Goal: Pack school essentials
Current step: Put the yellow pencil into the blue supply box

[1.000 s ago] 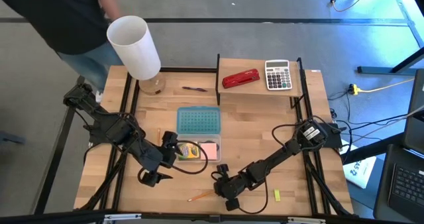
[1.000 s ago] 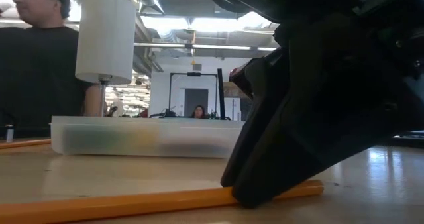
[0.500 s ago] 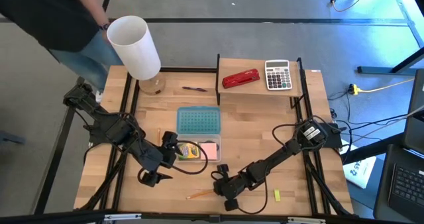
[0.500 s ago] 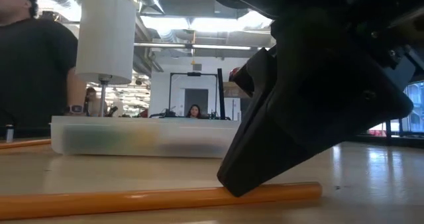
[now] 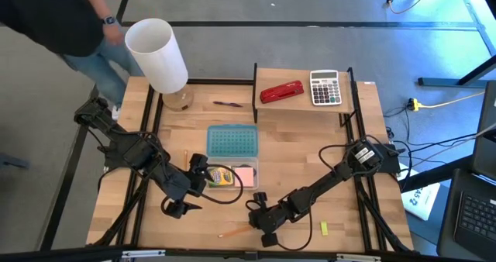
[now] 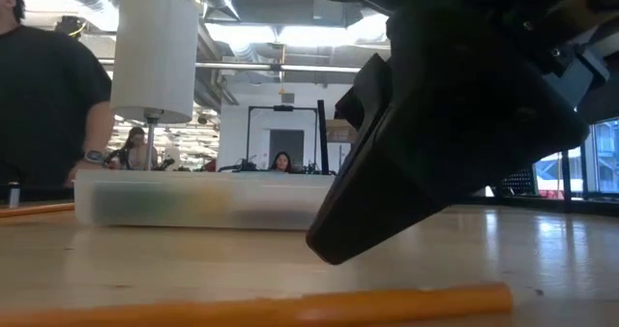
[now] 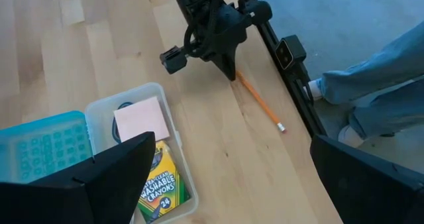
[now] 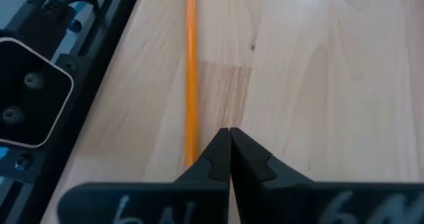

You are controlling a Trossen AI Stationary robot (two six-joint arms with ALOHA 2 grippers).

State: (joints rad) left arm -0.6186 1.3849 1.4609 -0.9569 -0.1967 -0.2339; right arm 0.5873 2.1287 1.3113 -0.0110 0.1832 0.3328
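While the right gripper (image 5: 253,225) hangs just above the front of the wooden table (image 5: 310,146), its jaws are pressed fully together and hold nothing; an orange pencil (image 5: 233,230) lies flat on the wood right beside its tips. A clear plastic box (image 7: 173,159) near the table's middle holds a crayon box (image 7: 159,179) printed "WASHABLE CRAYONS 24" and a pink sticky-note pad (image 7: 139,118), with a teal lid (image 5: 232,142) next to it. The left gripper (image 5: 180,208) waits left of that box, jaws spread wide and empty. A red stapler (image 5: 281,91) and grey calculator (image 5: 325,87) sit on the raised shelf at the back.
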